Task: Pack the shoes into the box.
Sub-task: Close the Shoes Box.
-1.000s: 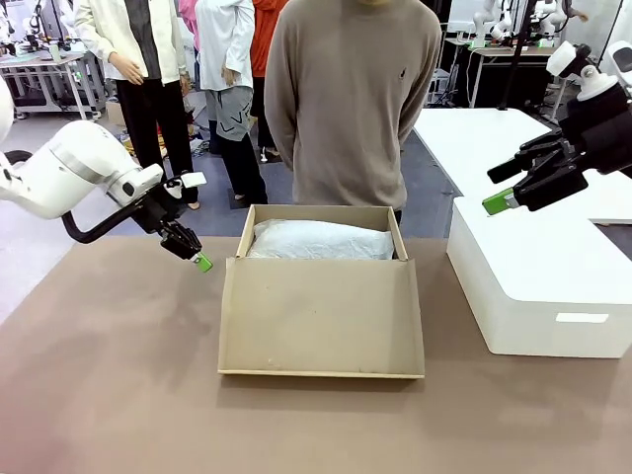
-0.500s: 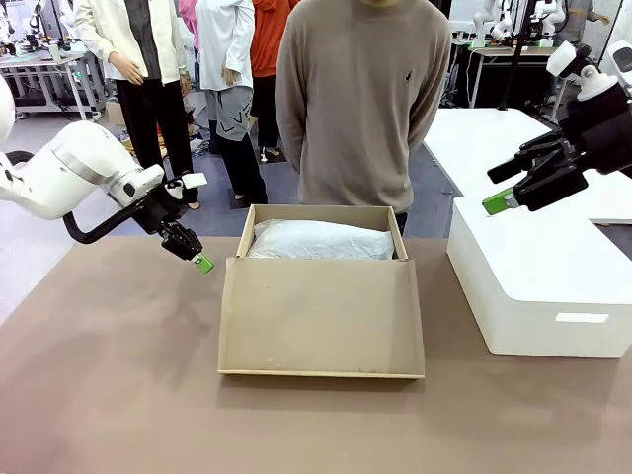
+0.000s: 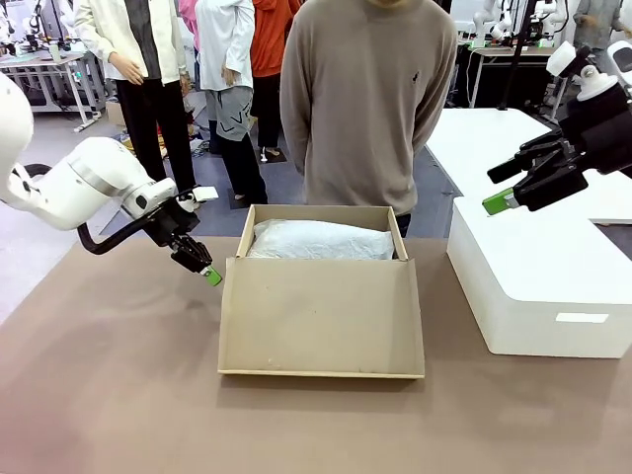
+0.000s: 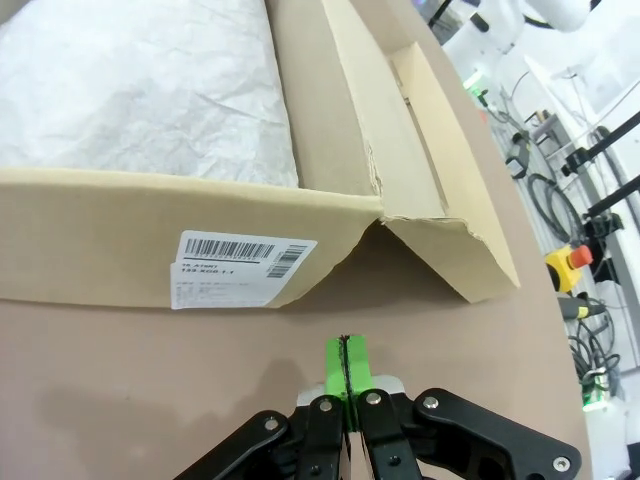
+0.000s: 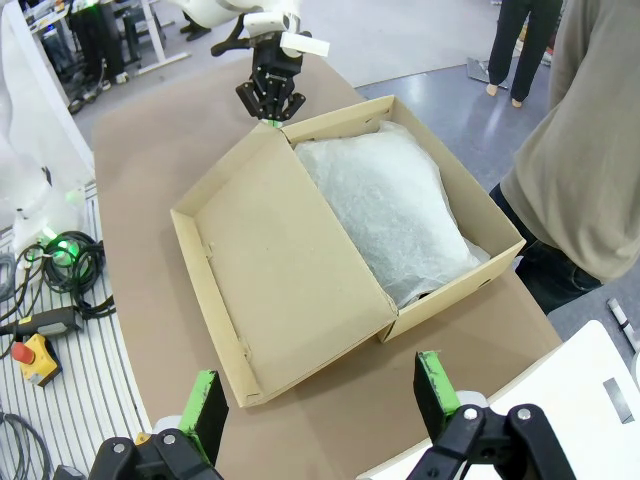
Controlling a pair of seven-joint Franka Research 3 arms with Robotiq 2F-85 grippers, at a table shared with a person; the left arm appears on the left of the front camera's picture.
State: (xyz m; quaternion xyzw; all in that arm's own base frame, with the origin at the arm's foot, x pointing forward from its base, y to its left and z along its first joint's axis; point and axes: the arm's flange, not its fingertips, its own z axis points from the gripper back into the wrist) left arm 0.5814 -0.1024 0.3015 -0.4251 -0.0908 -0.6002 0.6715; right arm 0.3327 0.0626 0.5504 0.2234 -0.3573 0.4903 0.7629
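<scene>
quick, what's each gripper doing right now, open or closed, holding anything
left gripper: closed, pads pressed together on nothing, beside the box at its corner.
right gripper: open, holding nothing, up in the air above the table.

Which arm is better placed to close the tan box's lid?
Probably left: its shut left gripper sits low beside the hinge corner of the tan cardboard box's open lid; the open right gripper hangs high above the white box.

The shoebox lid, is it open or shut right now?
Open. The lid lies folded out flat on the table toward the robot, and the white tissue paper inside the box is exposed. No shoes are visible.
</scene>
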